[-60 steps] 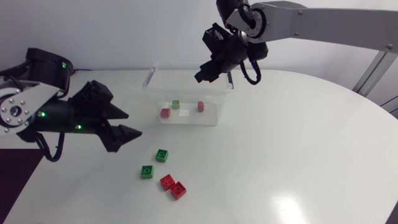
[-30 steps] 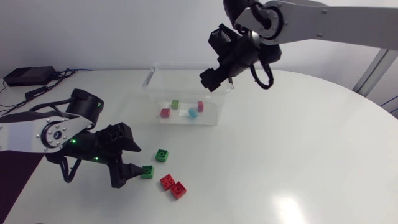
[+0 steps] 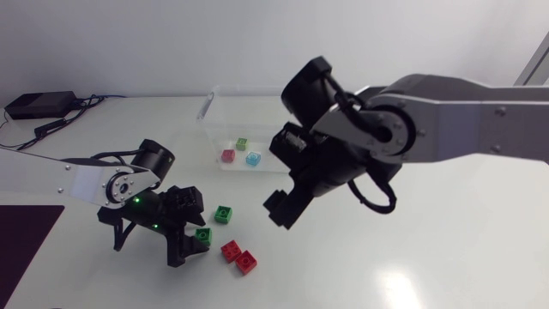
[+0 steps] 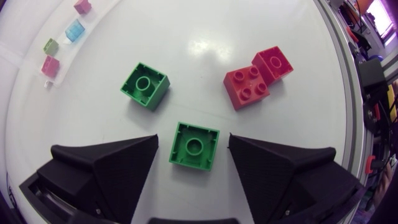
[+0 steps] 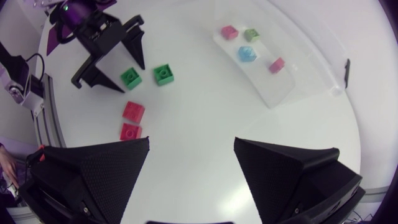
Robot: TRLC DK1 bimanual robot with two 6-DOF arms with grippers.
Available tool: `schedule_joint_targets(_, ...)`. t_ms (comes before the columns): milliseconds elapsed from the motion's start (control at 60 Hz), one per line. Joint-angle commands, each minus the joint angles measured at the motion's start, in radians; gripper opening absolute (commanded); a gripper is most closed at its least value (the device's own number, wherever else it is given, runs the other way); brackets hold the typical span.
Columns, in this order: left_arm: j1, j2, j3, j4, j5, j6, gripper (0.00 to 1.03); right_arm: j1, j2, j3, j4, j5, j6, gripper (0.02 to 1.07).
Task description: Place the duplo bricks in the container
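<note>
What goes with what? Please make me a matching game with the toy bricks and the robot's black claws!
Things
1. light blue duplo brick
2. two red duplo bricks
3. left gripper
4. right gripper

Places or states
A. open, a green duplo brick between its fingers, untouched
B. inside the clear plastic container
C. open, nothing between its fingers
D. side by side on the white table

Pairs: 1-B, 2-D, 3-A, 4-C
</note>
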Motion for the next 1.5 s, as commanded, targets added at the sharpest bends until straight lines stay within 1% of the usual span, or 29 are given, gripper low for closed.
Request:
schedule_joint_targets(0,-0.014,0.034,0.032,0.002,-0.001,0.029,0.55,0.025,0.055,-0.041,0.01,-0.001,0.032,1.01)
schedule_joint_targets(17,-0.014,0.035,0.032,0.002,-0.001,0.028,0.53,0.026,0.061,-0.041,0.01,-0.003,0.034,1.01)
schedule_joint_targets(33,-0.017,0.037,0.035,0.002,-0.001,0.026,0.47,0.031,0.07,-0.041,0.01,-0.003,0.034,1.01)
schedule_joint_targets(50,-0.019,0.038,0.035,0.002,-0.001,0.026,0.41,0.036,0.078,-0.041,0.01,-0.006,0.034,1.01)
schedule_joint_targets(67,-0.019,0.04,0.039,0.002,-0.001,0.025,0.31,0.042,0.087,-0.039,0.01,-0.01,0.034,1.01)
schedule_joint_targets(83,-0.019,0.04,0.039,0.002,-0.001,0.025,0.26,0.046,0.096,-0.039,0.01,-0.013,0.035,1.01)
schedule_joint_targets(100,-0.019,0.038,0.039,0.002,0.0,0.023,0.23,0.053,0.104,-0.038,0.01,-0.019,0.035,1.01)
schedule_joint_targets(233,0.001,0.017,0.042,-0.001,0.0,0.022,0.22,0.105,0.176,-0.003,-0.001,-0.029,0.045,1.01)
schedule_joint_targets(367,0.055,-0.074,0.052,-0.022,0.012,0.0,0.22,0.14,0.254,0.063,-0.047,-0.059,0.066,1.01)
schedule_joint_targets(567,0.136,-0.215,0.1,-0.117,0.068,-0.027,0.22,0.183,0.371,0.162,-0.114,-0.069,0.101,1.0)
schedule_joint_targets(700,0.187,-0.29,0.158,-0.214,0.118,-0.044,0.22,0.191,0.437,0.203,-0.143,-0.09,0.128,1.0)
schedule_joint_targets(750,0.205,-0.307,0.183,-0.246,0.14,-0.05,0.22,0.194,0.46,0.214,-0.148,-0.095,0.135,0.97)
schedule_joint_targets(817,0.223,-0.331,0.216,-0.283,0.164,-0.063,0.22,0.194,0.488,0.231,-0.163,-0.113,0.14,0.97)
schedule_joint_targets(867,0.239,-0.351,0.236,-0.297,0.19,-0.073,0.22,0.194,0.498,0.244,-0.168,-0.116,0.144,0.96)
schedule_joint_targets(983,0.263,-0.37,0.302,-0.297,0.22,-0.121,0.22,0.198,0.534,0.298,-0.211,-0.124,0.152,0.96)
schedule_joint_targets(1050,0.274,-0.362,0.344,-0.285,0.227,-0.152,0.22,0.2,0.557,0.329,-0.225,-0.122,0.163,0.91)
schedule_joint_targets(1100,0.274,-0.351,0.376,-0.269,0.23,-0.181,0.22,0.201,0.572,0.353,-0.242,-0.121,0.172,0.91)
schedule_joint_targets(1183,0.273,-0.334,0.419,-0.232,0.23,-0.231,0.22,0.203,0.587,0.375,-0.251,-0.121,0.183,0.87)
schedule_joint_targets(1217,0.271,-0.325,0.436,-0.231,0.23,-0.239,0.22,0.203,0.59,0.378,-0.257,-0.119,0.184,0.85)
schedule_joint_targets(1317,0.268,-0.294,0.485,-0.22,0.23,-0.265,0.22,0.203,0.601,0.379,-0.271,-0.128,0.193,0.76)
schedule_joint_targets(1367,0.265,-0.278,0.505,-0.214,0.23,-0.273,0.22,0.203,0.601,0.378,-0.274,-0.128,0.197,0.75)
schedule_joint_targets(1400,0.263,-0.268,0.516,-0.199,0.23,-0.288,0.22,0.203,0.603,0.376,-0.275,-0.128,0.198,0.71)
schedule_joint_targets(1483,0.253,-0.241,0.539,-0.153,0.23,-0.325,0.22,0.198,0.62,0.376,-0.277,-0.128,0.203,0.57)
